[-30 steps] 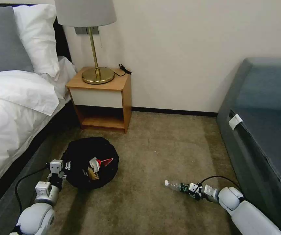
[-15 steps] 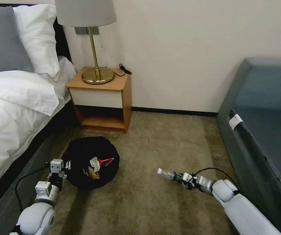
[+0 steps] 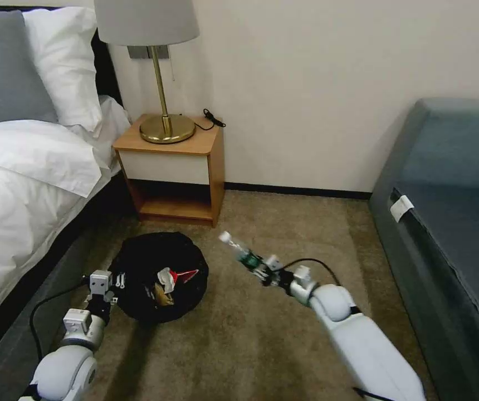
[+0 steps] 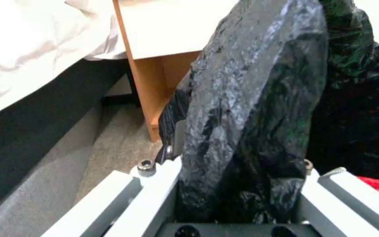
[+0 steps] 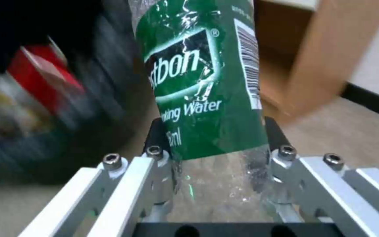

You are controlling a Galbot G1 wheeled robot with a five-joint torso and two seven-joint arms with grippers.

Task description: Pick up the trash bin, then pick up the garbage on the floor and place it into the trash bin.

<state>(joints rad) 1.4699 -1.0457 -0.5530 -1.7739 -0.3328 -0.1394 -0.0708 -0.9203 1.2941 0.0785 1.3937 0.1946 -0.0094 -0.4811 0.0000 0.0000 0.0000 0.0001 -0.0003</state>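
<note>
The trash bin, draped in a black bag, is held up off the carpet before the nightstand. My left gripper is shut on its near-left rim; the left wrist view shows the bag-covered rim pinched between the fingers. Inside the bin lie a red-and-white carton and brown crumpled garbage. My right gripper is shut on a clear plastic bottle with a green label. It holds the bottle in the air just right of the bin, cap pointing up and away.
A wooden nightstand with a brass lamp stands against the wall behind the bin. The bed runs along the left, and a grey sofa along the right. Open carpet lies between them.
My right gripper has lifted the bottle off the carpet and carried it left and up, close to the bin. The left gripper has kept its grip on the rim.
</note>
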